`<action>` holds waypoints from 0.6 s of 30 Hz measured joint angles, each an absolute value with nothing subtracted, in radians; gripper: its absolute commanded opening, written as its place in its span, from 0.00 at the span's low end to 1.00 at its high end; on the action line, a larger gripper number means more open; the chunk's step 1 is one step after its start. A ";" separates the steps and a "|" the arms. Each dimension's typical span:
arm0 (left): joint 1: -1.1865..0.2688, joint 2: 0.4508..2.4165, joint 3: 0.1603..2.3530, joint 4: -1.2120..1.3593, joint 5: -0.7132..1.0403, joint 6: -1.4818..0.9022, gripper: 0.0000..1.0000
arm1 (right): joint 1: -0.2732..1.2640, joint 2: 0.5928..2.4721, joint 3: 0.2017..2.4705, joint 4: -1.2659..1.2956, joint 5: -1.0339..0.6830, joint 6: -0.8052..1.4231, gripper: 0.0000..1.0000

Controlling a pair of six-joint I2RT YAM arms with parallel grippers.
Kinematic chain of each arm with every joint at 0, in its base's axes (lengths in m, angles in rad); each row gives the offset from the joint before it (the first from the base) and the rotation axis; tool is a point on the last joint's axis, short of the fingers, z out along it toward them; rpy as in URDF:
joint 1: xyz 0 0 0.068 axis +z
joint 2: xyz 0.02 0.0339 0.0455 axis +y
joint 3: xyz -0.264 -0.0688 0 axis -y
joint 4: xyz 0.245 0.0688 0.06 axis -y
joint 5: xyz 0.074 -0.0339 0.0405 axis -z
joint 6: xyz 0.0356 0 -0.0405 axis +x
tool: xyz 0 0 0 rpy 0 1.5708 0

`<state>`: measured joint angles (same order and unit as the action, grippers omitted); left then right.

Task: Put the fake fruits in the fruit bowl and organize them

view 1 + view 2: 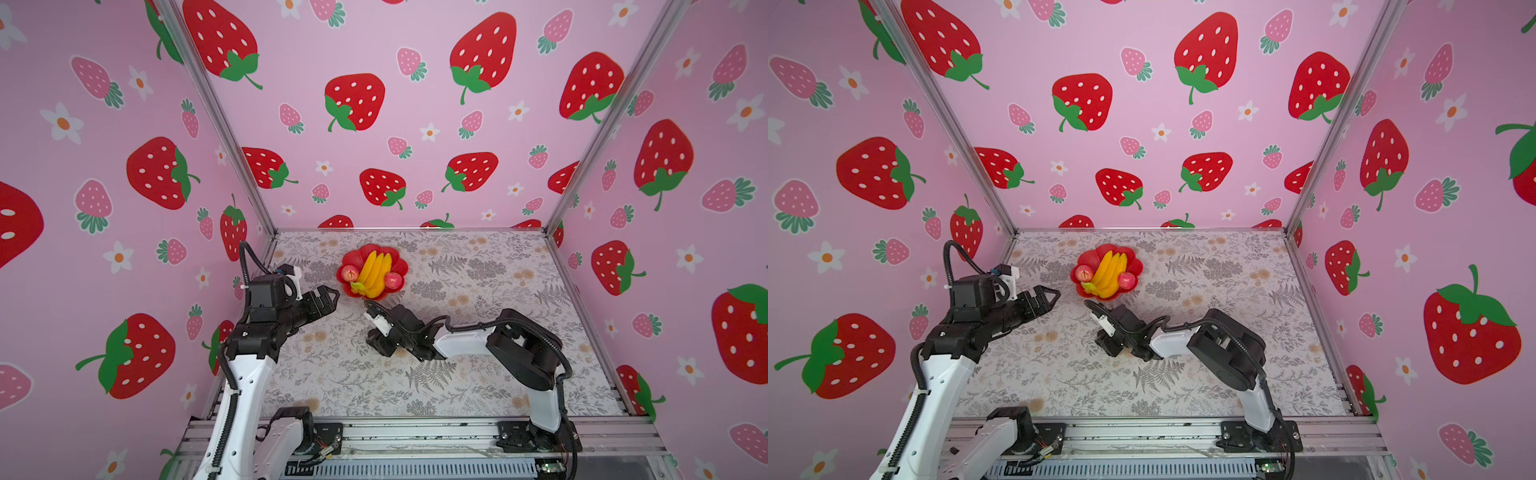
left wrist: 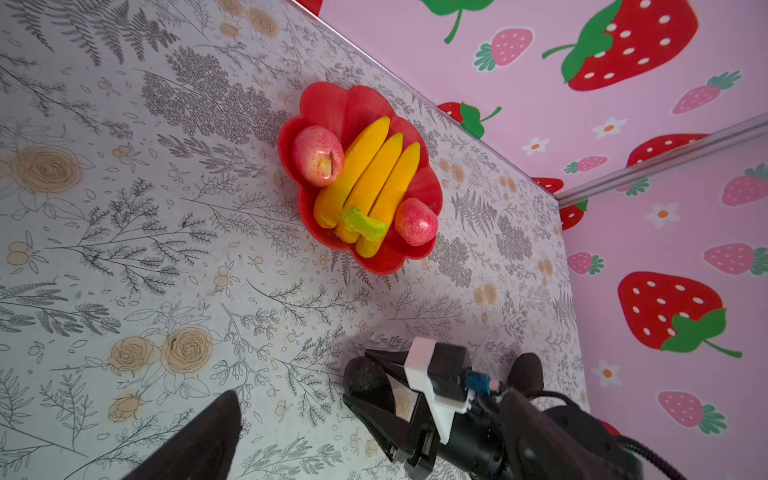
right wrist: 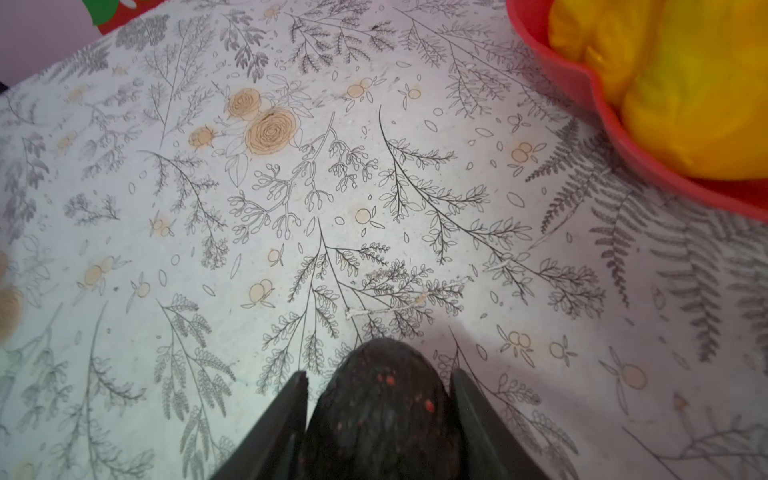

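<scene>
Strawberry-print walls (image 1: 415, 104) shut in the table (image 1: 498, 374) at 9, 12 and 3 o'clock; a metal rail (image 1: 415, 432) runs along 6. Open floral cloth from 2 round to 7 o'clock.

Left arm (image 1: 249, 374) rises at 7 o'clock, its forearm raised and level, pointing toward 2. Right arm (image 1: 523, 349) rises at 5 o'clock, its forearm reaching toward 9, wrist tipped down over table centre.

Fruit bowl (image 1: 356, 254) sits at 11 o'clock, near the back edge. In it the banana bunch (image 1: 374, 270) lies with tips to 12, and an apple (image 1: 350, 273) at the bowl's 9 and another apple (image 1: 394, 281) at its 4, both touching the bananas.

Left gripper (image 1: 330, 298) is at the bowl's 8 o'clock, apart from the rim, jaws spread wide and empty.

Right gripper (image 3: 379, 372) is at the bowl's 6 o'clock, jaws drawn in on both sides of a dark bumpy fruit (image 3: 382, 415), outside the bowl.
</scene>
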<state>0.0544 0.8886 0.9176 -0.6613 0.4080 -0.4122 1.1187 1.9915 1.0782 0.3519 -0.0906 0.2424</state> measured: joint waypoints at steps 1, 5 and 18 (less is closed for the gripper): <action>0.054 0.882 0.890 -0.661 0.414 -0.405 0.99 | 1.119 1.991 1.079 0.350 -0.087 0.241 0.43; 0.054 0.885 0.825 -0.664 0.421 -0.388 0.99 | 1.119 1.991 1.095 0.322 -0.081 0.236 0.42; 0.054 1.021 0.946 -0.596 0.457 -0.331 0.99 | 0.925 1.982 1.515 0.157 -0.196 0.191 0.41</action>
<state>0.0540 1.0210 0.9463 -0.5957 0.4572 -0.3313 0.9253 1.9820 1.5146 0.1570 -0.1963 0.1905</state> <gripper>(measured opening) 0.989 0.489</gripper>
